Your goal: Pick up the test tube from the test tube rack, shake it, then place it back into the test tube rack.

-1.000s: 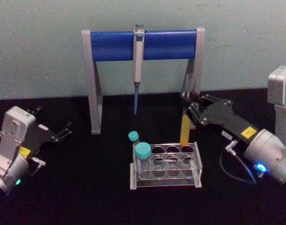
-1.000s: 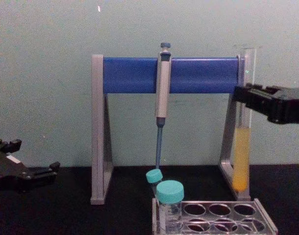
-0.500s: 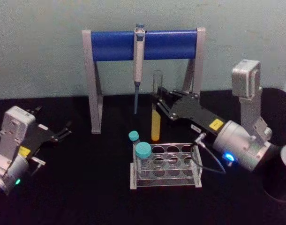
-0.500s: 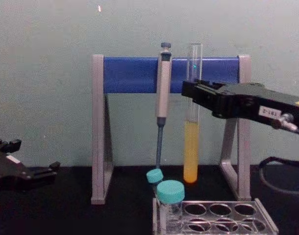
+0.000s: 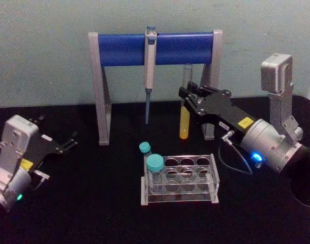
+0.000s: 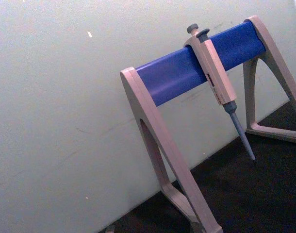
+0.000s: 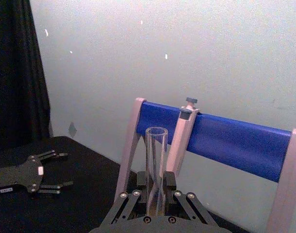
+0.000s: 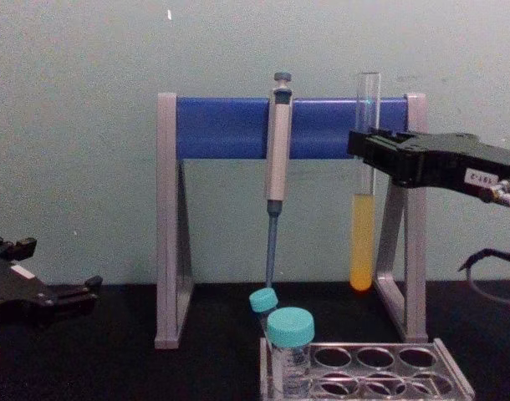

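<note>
Glass test tube (image 8: 364, 225) between right fingers (image 8: 390, 159)

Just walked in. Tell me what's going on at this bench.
The right tool is shut on the test tube, holding it upright in the air by the right leg of the pipette stand, above and behind the test tube rack. The tube is not yet back in a hole. Teal-capped vials stand at the rack's left end. The left tool sits open and idle at the left.
</note>
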`<state>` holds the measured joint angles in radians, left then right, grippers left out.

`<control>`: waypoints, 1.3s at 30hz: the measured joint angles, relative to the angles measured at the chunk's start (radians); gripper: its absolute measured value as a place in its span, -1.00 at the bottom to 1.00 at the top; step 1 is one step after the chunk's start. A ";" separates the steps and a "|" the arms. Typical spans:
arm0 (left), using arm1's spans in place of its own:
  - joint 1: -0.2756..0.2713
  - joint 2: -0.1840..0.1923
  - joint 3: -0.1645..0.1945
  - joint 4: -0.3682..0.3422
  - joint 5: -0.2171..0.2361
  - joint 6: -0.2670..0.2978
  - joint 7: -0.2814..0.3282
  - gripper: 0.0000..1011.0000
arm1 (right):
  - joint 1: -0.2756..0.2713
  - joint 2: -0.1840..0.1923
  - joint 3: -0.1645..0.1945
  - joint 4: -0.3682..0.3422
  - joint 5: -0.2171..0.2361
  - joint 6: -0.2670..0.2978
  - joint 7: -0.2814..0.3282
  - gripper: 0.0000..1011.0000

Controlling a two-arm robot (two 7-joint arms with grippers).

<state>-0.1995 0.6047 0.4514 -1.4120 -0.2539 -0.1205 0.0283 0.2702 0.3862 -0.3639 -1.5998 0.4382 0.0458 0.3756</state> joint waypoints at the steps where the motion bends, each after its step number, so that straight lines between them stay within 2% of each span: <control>1: 0.000 0.000 0.000 0.000 0.000 0.000 0.000 0.98 | -0.001 0.001 0.003 -0.001 -0.001 0.001 -0.001 -0.57; 9: 0.000 0.000 0.000 0.000 0.000 0.000 0.000 0.98 | -0.007 0.003 0.010 -0.004 -0.008 0.003 -0.002 -0.57; 16: 0.000 0.000 0.000 0.000 0.000 0.000 0.000 0.98 | -0.029 0.023 0.036 -0.030 -0.011 0.009 -0.015 -0.57; 19: 0.000 0.000 0.000 0.000 0.000 0.000 0.000 0.98 | -0.057 0.043 0.056 -0.062 -0.009 0.018 -0.020 -0.57; 22: 0.000 0.000 0.000 0.000 0.000 0.000 0.000 0.98 | -0.113 0.072 0.078 -0.121 0.005 0.030 -0.020 -0.57; 27: 0.000 0.000 0.000 0.000 0.000 0.000 0.000 0.98 | -0.167 0.092 0.090 -0.177 0.027 0.037 -0.012 -0.57; 32: 0.000 0.000 0.000 0.000 0.000 0.000 0.000 0.98 | -0.186 0.090 0.064 -0.204 0.044 0.038 0.009 -0.57; 34: 0.000 0.000 0.000 0.000 0.000 0.000 0.000 0.98 | -0.175 0.082 0.050 -0.200 0.045 0.037 0.013 -0.57; 36: 0.000 0.000 0.000 0.000 0.000 0.000 0.000 0.98 | -0.139 0.062 0.021 -0.173 0.043 0.032 0.023 -0.57; 39: 0.000 0.000 0.000 0.000 0.000 0.000 0.000 0.98 | -0.106 0.045 0.001 -0.145 0.039 0.025 0.028 -0.57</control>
<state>-0.1995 0.6047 0.4514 -1.4119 -0.2539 -0.1205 0.0283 0.1645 0.4312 -0.3625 -1.7451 0.4768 0.0705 0.4037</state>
